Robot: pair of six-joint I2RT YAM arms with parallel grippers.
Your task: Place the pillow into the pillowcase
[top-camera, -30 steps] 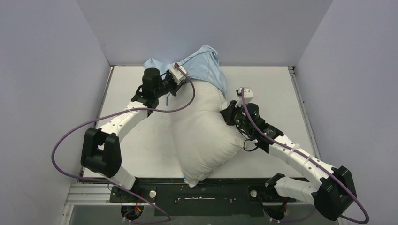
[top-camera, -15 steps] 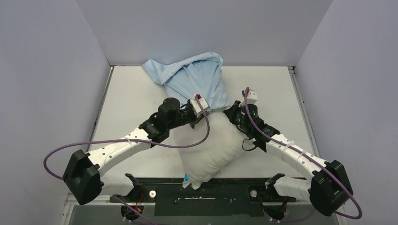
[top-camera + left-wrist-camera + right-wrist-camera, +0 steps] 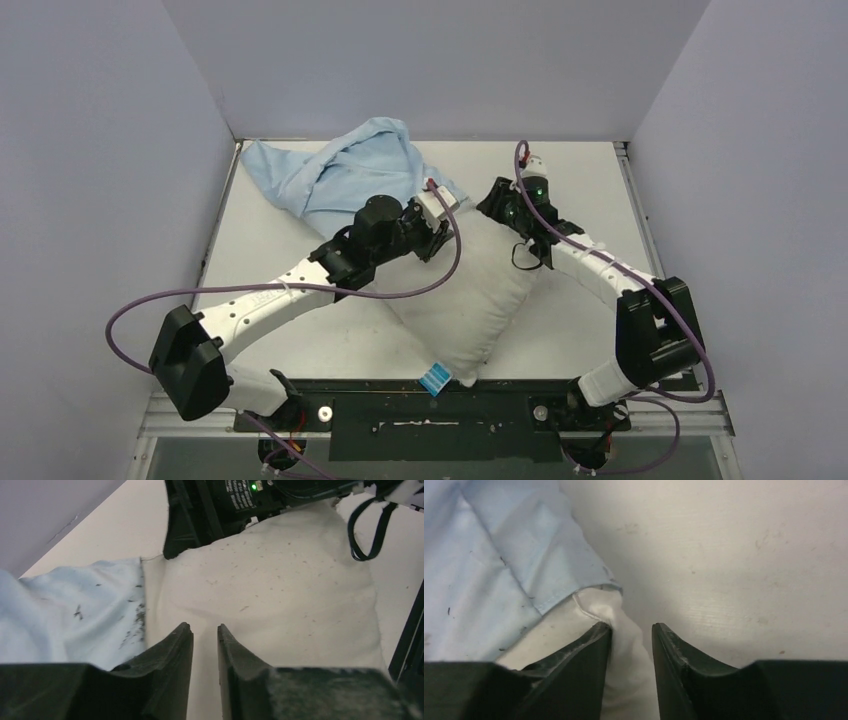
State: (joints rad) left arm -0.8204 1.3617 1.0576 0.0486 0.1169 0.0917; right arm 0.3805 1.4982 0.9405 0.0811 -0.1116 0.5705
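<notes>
**Overhead view:** The off-white pillow (image 3: 470, 290) lies diagonally across the white tabletop (image 3: 270, 270). Its near corner, which carries a small blue tag (image 3: 436, 378), rests at the front edge. Its far end meets the light blue pillowcase (image 3: 330, 175), which is bunched in wrinkles toward the far left. Almost all of the pillow is outside the case. Both arms reach in to the pillow's far end, with the left pincer (image 3: 448, 215) on its left side and the right pincer (image 3: 490, 205) at its right corner.

**Left wrist camera:** The left pincer (image 3: 205, 635) hovers low over the speckled pillow (image 3: 280, 580). Its jaws are released, a narrow slit apart, and nothing is pinched between them. The pillowcase (image 3: 65, 615) lies just to the left, its hem running along the pillow's edge. The black body of the right arm (image 3: 220, 505) sits at the pillow's far side, with bare tabletop (image 3: 135, 525) beyond.

**Right wrist camera:** The right pincer (image 3: 631, 630) is also released, its jaws parted. A corner of the pillow (image 3: 596, 602) lies loosely in the gap and touches only one finger at the tips. The hem of the pillowcase (image 3: 499, 545) overlaps that corner from the left. It is not clear whether the corner is inside the case or merely under it. To the right is scuffed tabletop (image 3: 734, 555).
</notes>
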